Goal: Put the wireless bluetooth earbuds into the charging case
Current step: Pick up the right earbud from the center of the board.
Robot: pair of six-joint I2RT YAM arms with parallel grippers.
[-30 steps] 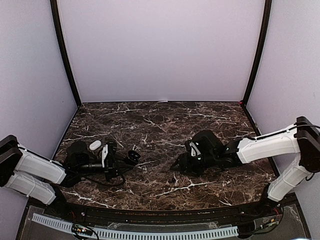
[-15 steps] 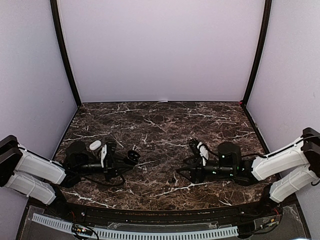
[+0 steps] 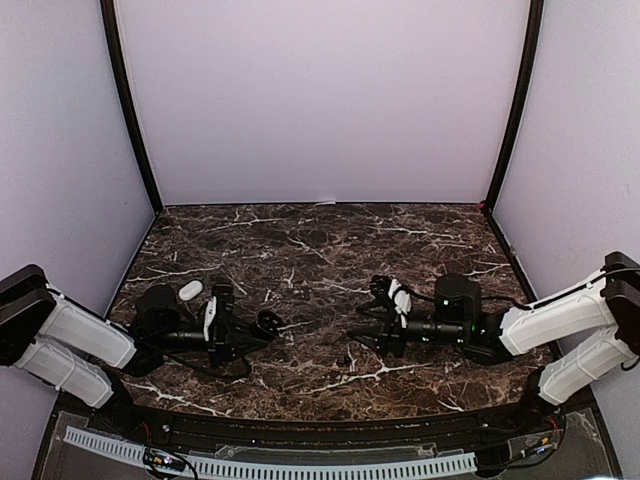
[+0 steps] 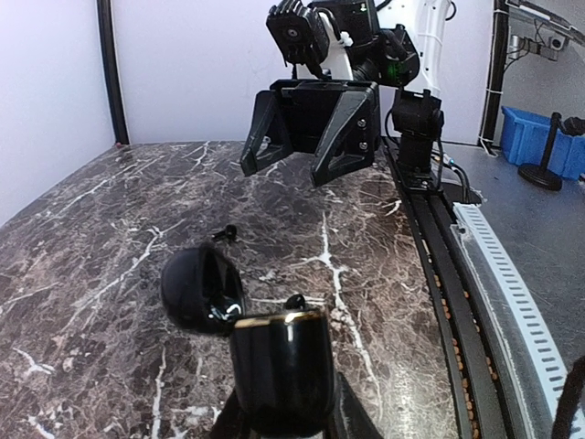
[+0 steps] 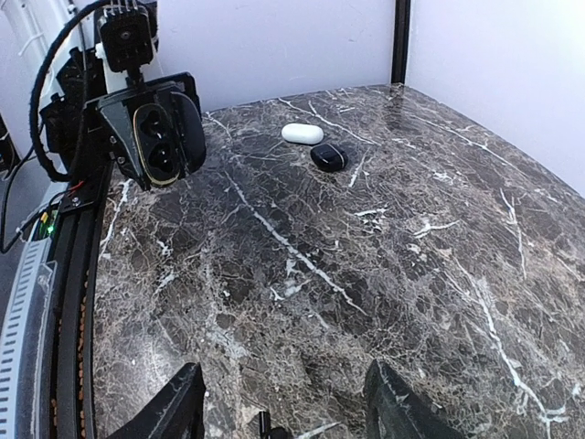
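Note:
My left gripper (image 3: 250,330) is shut on the black charging case (image 4: 279,366). The case's lid (image 4: 201,288) hangs open to the left, and its two sockets (image 5: 164,142) face my right arm. A small black earbud (image 4: 294,301) lies on the marble just beyond the case's rim, and another (image 4: 226,233) lies farther out. My right gripper (image 5: 281,369) is low over the table and open with nothing held. A black earbud (image 5: 270,428) shows at the frame's bottom edge between its fingers. From above, that gripper (image 3: 358,338) points left at the case, with an earbud (image 3: 346,358) just in front of it.
A white pebble-shaped case (image 5: 302,133) and a closed black one (image 5: 329,157) lie behind my left arm near the left wall. A black rail (image 4: 439,238) and a white perforated strip (image 4: 498,265) run along the table's near edge.
My right arm has risen a little and turned its gripper to point leftward, its jaws hardly changing. The left gripper, still holding the case, has barely shifted.

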